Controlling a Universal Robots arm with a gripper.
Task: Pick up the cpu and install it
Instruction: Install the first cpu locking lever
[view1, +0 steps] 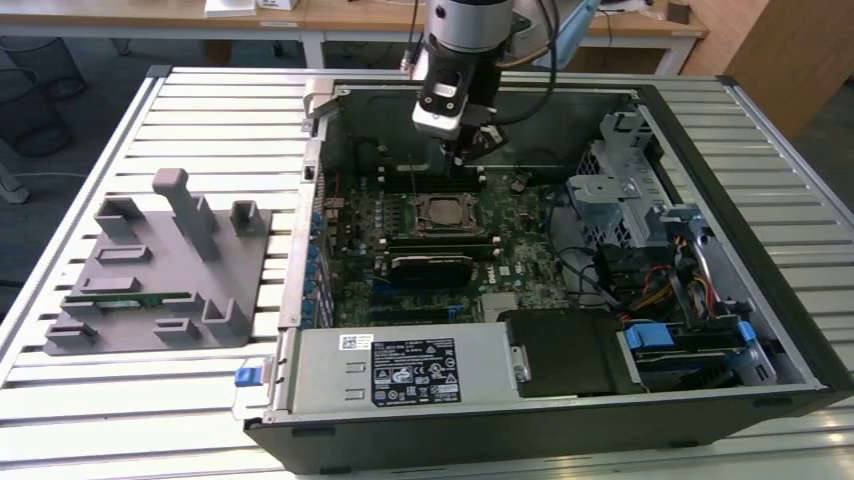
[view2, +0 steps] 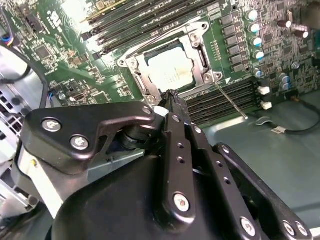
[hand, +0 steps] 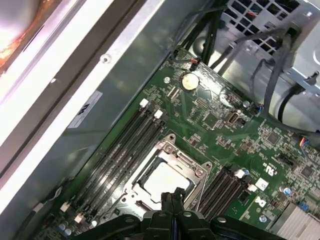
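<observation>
The cpu (view2: 170, 70) lies flat inside the metal-framed socket (view2: 139, 76) on the green motherboard, its silvery top facing up. It also shows in the first wrist view as the cpu (hand: 161, 181) and in the exterior view as the cpu (view1: 441, 212). My gripper (view1: 470, 150) hangs inside the open computer case, above the board just beyond the socket's far side. In both wrist views the black fingers (hand: 171, 201) are pressed together with nothing between them, and their tips (view2: 172, 96) hover near the socket frame's edge without touching the chip.
Memory slots (view2: 225, 97) flank the socket. A grey fixture (view1: 160, 270) holding a green memory stick (view1: 127, 298) sits on the slatted table at the exterior view's left. The power supply (view1: 400, 370), a drive cage (view1: 621, 195) and cables (view1: 627, 280) crowd the case.
</observation>
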